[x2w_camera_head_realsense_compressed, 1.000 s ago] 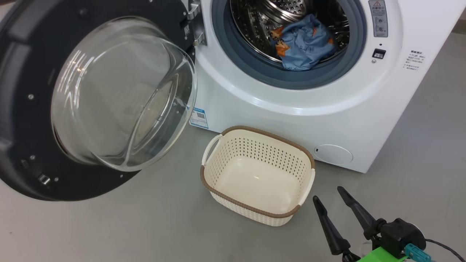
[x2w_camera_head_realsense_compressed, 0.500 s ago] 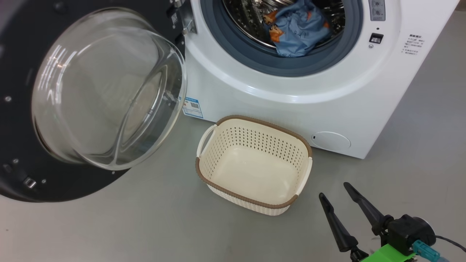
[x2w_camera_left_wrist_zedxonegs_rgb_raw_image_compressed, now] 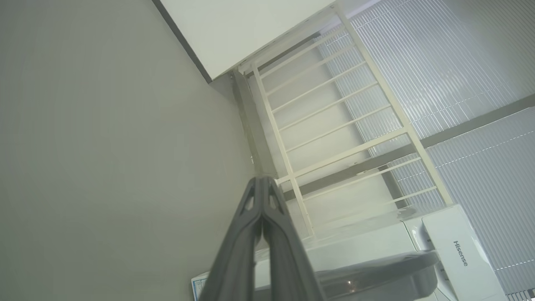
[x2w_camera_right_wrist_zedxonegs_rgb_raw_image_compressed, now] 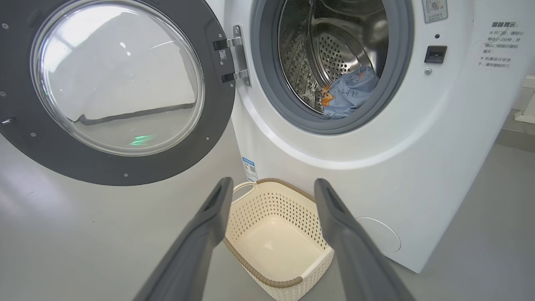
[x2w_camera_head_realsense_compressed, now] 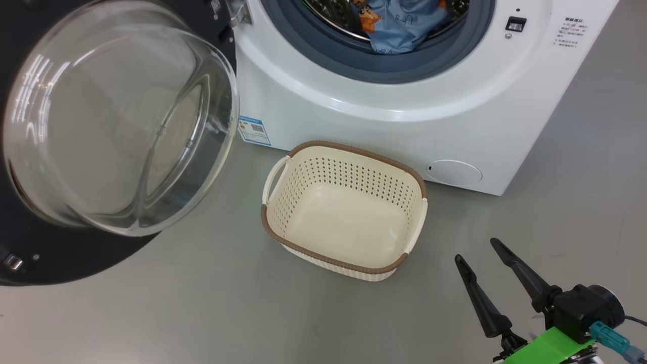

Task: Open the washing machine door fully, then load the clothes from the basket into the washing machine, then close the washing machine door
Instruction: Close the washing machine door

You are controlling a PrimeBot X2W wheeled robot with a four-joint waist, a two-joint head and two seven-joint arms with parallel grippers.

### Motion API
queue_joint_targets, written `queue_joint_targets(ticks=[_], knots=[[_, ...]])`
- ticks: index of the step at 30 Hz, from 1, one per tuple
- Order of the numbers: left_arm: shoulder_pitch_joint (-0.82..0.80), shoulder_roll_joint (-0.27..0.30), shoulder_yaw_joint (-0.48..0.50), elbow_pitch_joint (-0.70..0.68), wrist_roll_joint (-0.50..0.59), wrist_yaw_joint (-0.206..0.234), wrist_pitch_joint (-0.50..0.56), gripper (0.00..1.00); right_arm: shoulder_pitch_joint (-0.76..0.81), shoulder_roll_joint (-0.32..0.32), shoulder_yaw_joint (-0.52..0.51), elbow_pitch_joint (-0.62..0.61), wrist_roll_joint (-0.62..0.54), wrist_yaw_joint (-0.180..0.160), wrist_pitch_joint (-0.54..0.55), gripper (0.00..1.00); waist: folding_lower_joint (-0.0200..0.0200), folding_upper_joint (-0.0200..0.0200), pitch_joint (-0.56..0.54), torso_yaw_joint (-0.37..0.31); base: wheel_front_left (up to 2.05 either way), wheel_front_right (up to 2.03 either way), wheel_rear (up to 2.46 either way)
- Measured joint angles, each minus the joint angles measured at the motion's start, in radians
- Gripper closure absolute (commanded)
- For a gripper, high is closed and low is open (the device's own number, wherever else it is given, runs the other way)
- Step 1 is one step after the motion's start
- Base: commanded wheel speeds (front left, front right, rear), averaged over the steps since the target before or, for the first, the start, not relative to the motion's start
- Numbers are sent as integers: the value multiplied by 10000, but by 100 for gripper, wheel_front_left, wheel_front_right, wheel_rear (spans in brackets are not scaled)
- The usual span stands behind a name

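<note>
My right jaws stand wide apart with nothing between them. Their two dark fingers [x2w_camera_head_realsense_compressed: 482,303] are high over the grey floor [x2w_camera_head_realsense_compressed: 202,313] and aimed at the basket [x2w_camera_head_realsense_compressed: 349,174]. My left jaws are pressed together, fingers [x2w_camera_left_wrist_zedxonegs_rgb_raw_image_compressed: 246,234] touching along their length and gripping nothing, pointed off toward a white rack [x2w_camera_left_wrist_zedxonegs_rgb_raw_image_compressed: 334,125]. The basket sits upright on the floor just in front of the washer [x2w_camera_head_realsense_compressed: 384,131], its bare cream bottom showing, between the blue label [x2w_camera_head_realsense_compressed: 254,130] and the round cap [x2w_camera_head_realsense_compressed: 453,172]. To its left the door [x2w_camera_head_realsense_compressed: 116,121] hangs swung wide on its hinge [x2w_camera_right_wrist_zedxonegs_rgb_raw_image_compressed: 238,54], the glass bowl bulging toward me. Farther in, past the grey gasket [x2w_camera_head_realsense_compressed: 384,68], the clothes [x2w_camera_head_realsense_compressed: 399,25] lie bunched in the drum [x2w_camera_right_wrist_zedxonegs_rgb_raw_image_compressed: 334,50].
</note>
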Motion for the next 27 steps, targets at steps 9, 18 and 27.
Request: queue_joint_targets(ticks=[9,18,27], knots=[[-1,-416,-58,123,-472,-19,466,100,6,-121,-46,-167,6,0,81,0,0,0,193,-171,0,0,0],[0,-711,10,-199,-940,-291,859,100,9,-224,-84,-383,6,0,180,0,0,0,364,-311,0,0,0],[10,-1007,42,-723,-1574,-290,1597,100,9,-232,-155,-424,38,0,182,0,0,0,553,-400,0,0,0]])
